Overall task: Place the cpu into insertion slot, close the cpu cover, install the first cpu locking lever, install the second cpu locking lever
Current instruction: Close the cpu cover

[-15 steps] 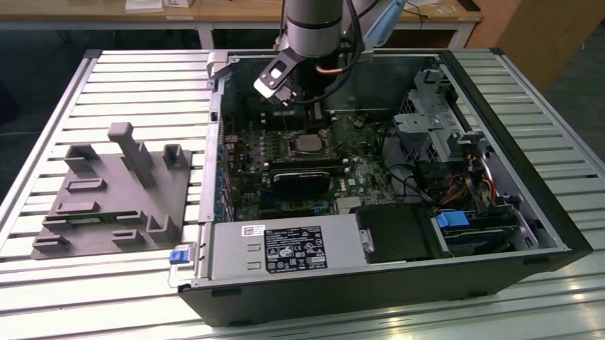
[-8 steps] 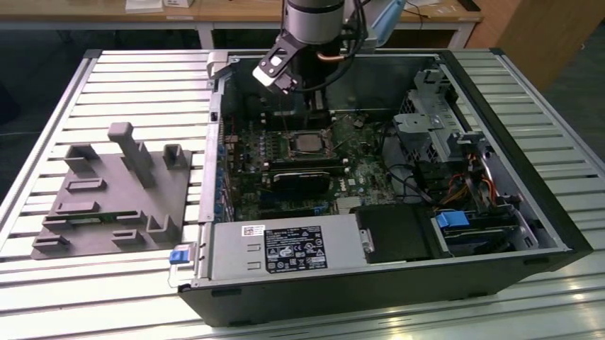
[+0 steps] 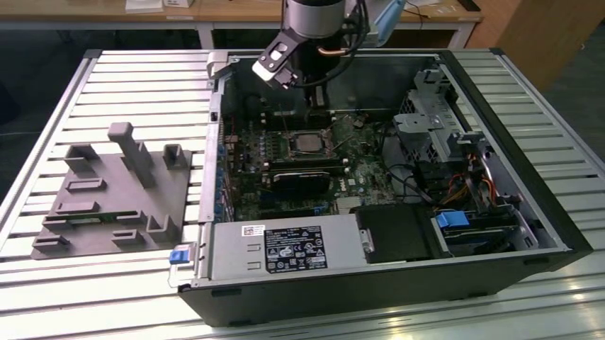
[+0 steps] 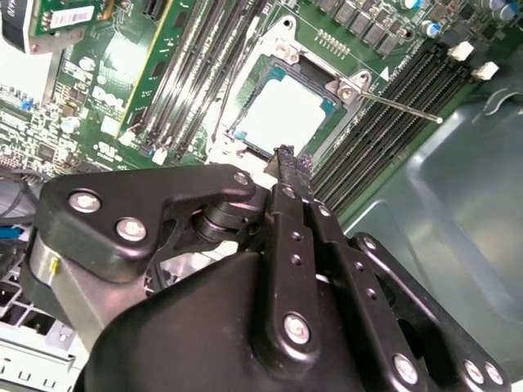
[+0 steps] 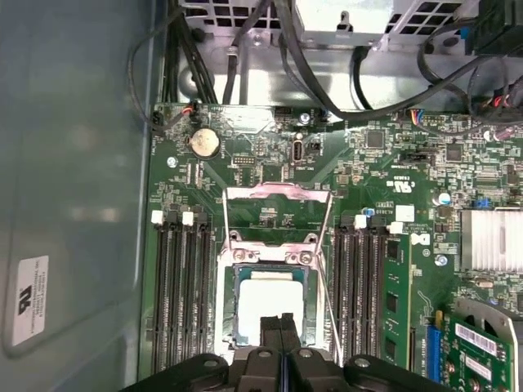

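Computer case point(image 3: 378, 290) lies open on a slatted metal table point(image 3: 142, 78), and a grey holder block point(image 3: 113, 191) stands on the same table, at the exterior view's left of the case. Inside the case there is a green board point(image 5: 245, 159). The gripper point(image 3: 318, 99) hangs from the arm above this board. In both wrist views its two fingers are pressed together with nothing between them, and their tip is over one edge of the socket point(image 5: 230, 314); I cannot tell if the tip touches anything. The chip point(image 5: 265, 298) already sits flat inside the socket, silver face up. The cover point(image 5: 278, 191) is swung open, away from the chip, hinged at one side of the socket. A thin lever point(image 4: 400, 106) sticks out free beside the socket.
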Controlling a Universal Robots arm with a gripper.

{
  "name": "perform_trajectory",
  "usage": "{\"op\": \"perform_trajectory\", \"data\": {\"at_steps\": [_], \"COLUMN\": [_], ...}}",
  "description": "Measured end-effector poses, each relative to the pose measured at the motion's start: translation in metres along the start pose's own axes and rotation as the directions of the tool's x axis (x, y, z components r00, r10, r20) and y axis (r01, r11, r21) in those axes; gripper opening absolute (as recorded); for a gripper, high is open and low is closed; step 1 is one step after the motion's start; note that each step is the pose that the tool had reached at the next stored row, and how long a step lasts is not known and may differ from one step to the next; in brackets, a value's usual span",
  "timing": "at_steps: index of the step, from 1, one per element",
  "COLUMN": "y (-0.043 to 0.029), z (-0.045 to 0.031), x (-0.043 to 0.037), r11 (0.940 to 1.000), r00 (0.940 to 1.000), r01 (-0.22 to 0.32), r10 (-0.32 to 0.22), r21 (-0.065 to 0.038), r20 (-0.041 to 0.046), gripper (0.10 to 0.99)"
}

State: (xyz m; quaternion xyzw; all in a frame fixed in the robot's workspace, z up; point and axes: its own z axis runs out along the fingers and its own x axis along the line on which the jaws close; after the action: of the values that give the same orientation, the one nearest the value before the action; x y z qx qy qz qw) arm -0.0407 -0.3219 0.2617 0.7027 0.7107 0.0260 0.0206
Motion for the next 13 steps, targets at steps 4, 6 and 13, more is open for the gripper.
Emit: {"op": "perform_trajectory", "data": {"at_steps": [4,6,13], "y": [0.0000,0.0022,0.0075], "z": [0.0002,0.0003,-0.0091], "x": [-0.0061,-0.0066,-0.0067], "r11": [1.0000,1.0000,0.9996], "r00": [1.0000,1.0000,1.0000], "r01": [-0.003,-0.004,-0.004], "r10": [0.003,0.004,0.004], "r21": [0.000,0.005,0.029], "r20": [0.0002,0.0001,0.0001], "gripper": [0.118,0.118,0.118]}}
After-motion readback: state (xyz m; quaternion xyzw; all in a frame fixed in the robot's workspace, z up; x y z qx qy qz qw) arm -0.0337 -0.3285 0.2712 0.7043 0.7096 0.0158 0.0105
